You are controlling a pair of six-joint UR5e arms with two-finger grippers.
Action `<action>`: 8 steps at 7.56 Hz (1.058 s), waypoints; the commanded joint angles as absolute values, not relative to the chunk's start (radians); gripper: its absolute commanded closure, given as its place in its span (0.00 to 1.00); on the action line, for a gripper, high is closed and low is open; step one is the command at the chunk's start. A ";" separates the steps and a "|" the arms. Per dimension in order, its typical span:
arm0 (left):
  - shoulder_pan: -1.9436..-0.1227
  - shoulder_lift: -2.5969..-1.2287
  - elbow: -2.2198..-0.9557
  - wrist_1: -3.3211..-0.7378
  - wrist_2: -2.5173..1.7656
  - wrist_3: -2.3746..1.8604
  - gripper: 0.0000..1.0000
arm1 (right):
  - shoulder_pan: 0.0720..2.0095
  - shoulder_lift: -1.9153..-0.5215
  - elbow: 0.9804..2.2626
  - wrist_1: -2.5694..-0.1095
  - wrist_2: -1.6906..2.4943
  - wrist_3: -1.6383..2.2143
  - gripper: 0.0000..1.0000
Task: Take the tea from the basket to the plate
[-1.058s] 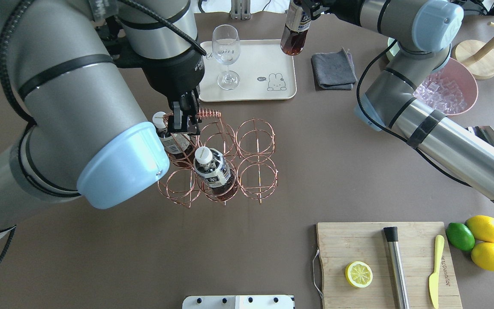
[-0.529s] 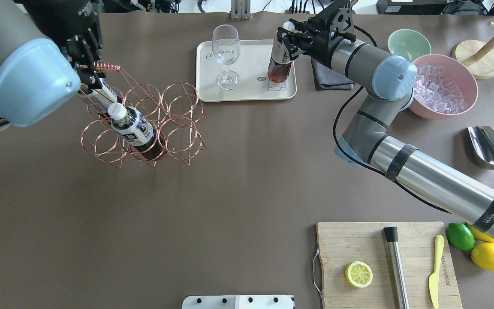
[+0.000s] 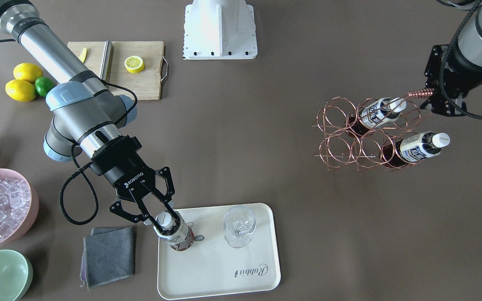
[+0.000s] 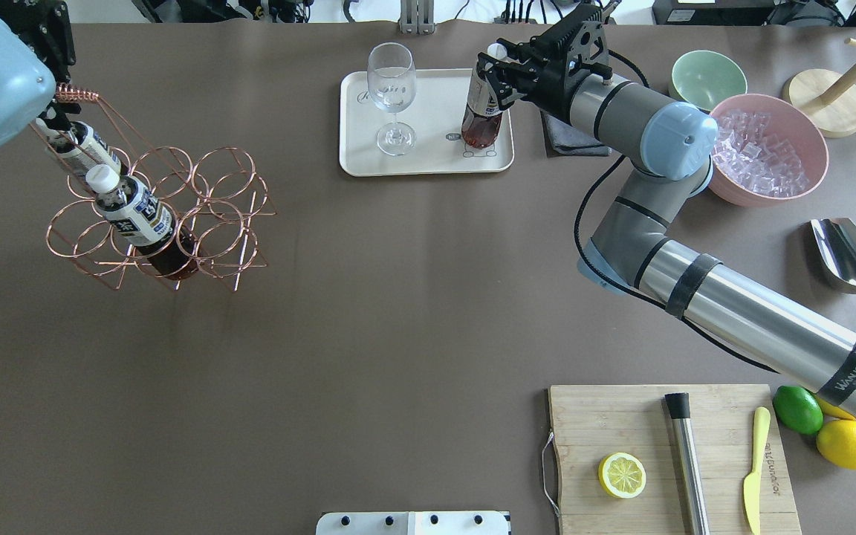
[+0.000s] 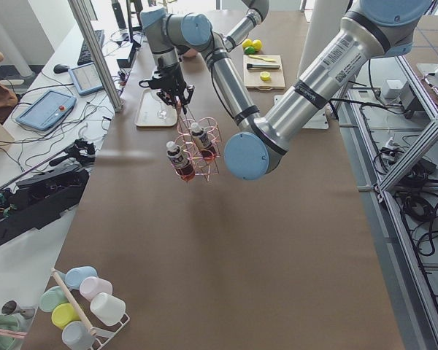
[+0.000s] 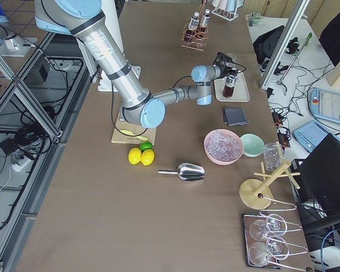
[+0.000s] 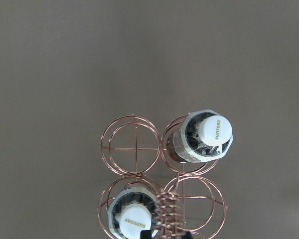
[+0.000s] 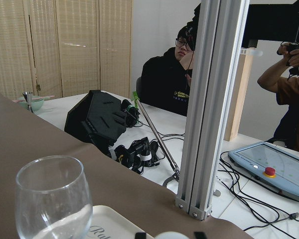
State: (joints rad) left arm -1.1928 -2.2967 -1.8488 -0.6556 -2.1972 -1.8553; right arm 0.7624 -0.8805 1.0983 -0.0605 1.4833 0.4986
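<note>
My right gripper (image 4: 493, 74) is shut on the neck of a tea bottle (image 4: 481, 122), which stands upright on the right part of the cream plate (image 4: 428, 152). The front view shows the fingers around its cap and the bottle (image 3: 177, 236) on the plate (image 3: 216, 267). My left gripper (image 4: 62, 100) is shut on the coiled handle of the copper wire basket (image 4: 212, 215) and holds it tilted at the table's far left. Two tea bottles (image 4: 134, 215) stay in the basket's cells, also seen in the left wrist view (image 7: 204, 137).
A stemmed clear wine glass (image 4: 391, 96) stands on the plate's left part. A grey cloth (image 4: 576, 141), a mint bowl (image 4: 707, 74) and a pink bowl of ice (image 4: 770, 148) lie right of the plate. A cutting board (image 4: 621, 423) with lemon and tools sits front right.
My left arm has carried the basket far to the robot's left. My right arm has brought its tea bottle down from the table's back edge onto the plate.
</note>
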 commanded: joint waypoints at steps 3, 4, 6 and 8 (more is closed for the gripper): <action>-1.288 -2.306 -1.595 -0.849 -2.122 -1.712 1.00 | 0.761 -0.881 1.109 -0.058 1.485 0.499 0.00; -1.319 -2.296 -1.541 -0.930 -2.112 -1.707 1.00 | 0.765 -0.881 1.112 -0.060 1.489 0.499 0.00; -1.348 -2.284 -1.407 -1.044 -2.077 -1.605 1.00 | 0.804 -0.879 1.130 -0.061 1.558 0.500 0.00; -1.396 -2.280 -1.347 -1.118 -2.074 -1.598 1.00 | 0.872 -0.885 1.147 -0.069 1.729 0.505 0.00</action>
